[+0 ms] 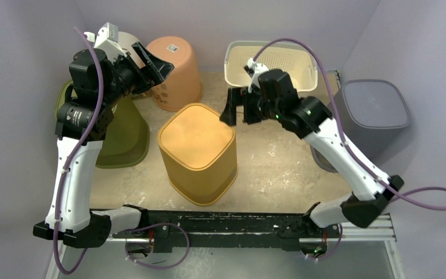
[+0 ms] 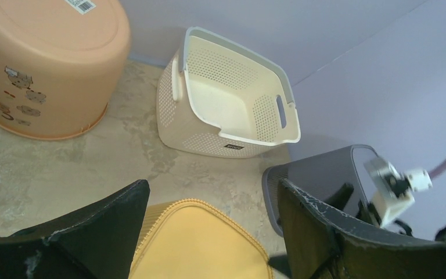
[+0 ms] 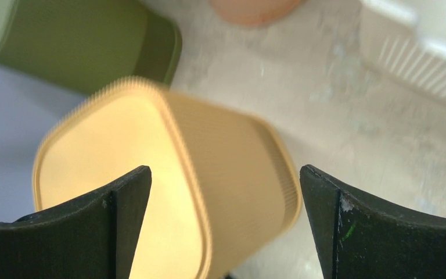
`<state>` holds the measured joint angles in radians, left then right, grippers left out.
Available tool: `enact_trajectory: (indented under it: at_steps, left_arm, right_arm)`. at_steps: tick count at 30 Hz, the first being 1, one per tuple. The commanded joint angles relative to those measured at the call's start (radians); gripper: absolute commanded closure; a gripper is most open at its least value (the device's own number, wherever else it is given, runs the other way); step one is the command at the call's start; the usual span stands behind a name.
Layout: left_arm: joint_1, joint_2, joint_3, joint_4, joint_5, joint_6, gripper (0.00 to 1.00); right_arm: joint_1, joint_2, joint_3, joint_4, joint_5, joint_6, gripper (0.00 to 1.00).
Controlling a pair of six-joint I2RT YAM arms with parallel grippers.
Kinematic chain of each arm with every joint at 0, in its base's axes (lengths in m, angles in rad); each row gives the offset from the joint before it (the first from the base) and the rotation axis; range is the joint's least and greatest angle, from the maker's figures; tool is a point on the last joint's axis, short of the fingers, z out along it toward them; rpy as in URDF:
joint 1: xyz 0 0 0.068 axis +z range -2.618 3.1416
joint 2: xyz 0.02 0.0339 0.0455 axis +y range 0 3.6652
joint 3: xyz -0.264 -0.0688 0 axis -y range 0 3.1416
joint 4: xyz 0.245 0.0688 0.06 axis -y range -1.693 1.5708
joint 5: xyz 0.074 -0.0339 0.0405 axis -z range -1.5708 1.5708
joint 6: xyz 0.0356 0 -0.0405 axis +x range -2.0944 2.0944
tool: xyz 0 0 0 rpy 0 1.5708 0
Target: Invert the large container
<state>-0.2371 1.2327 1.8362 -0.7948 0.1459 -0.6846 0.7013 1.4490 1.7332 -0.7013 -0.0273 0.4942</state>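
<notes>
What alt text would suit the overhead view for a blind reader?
A yellow ribbed container stands upside down at centre. The right end effector, open, hangs by its top edge; the left end effector, open, is raised near a peach bin.

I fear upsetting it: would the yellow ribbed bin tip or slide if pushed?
The yellow ribbed bin probably slides rather than tips: it stands upside down on its wider rim. Its ribbed plastic walls look light, perhaps slightly flexible.
</notes>
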Motion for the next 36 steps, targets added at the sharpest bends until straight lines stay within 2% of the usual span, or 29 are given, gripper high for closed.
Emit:
enact_trajectory:
  at_steps: [1, 7, 14, 31, 33, 36]
  left_arm:
    - [-0.005, 0.001, -0.010, 0.015, 0.005, 0.027, 0.22]
    - [-0.005, 0.004, -0.038, 0.033, 0.014, 0.023, 0.22]
    - [-0.005, 0.005, -0.029, 0.035, 0.006, 0.023, 0.22]
    - [-0.005, -0.031, -0.011, 0.035, -0.007, 0.024, 0.22]
    - [-0.005, -0.033, -0.012, 0.033, -0.008, 0.028, 0.22]
    - [-0.005, -0.032, -0.009, 0.032, -0.008, 0.034, 0.22]
  right_arm:
    - [0.051, -0.185, -0.074, -0.162, -0.008, 0.114, 0.00]
    - [0.059, -0.290, -0.251, -0.062, -0.109, 0.201, 0.00]
    - [0.083, -0.253, -0.406, 0.197, -0.201, 0.253, 0.00]
    - [0.147, 0.036, -0.362, 0.575, -0.256, 0.291, 0.00]
    - [0.153, 0.071, -0.330, 0.586, -0.252, 0.288, 0.00]
    - [0.156, 0.098, -0.260, 0.507, -0.208, 0.249, 0.00]
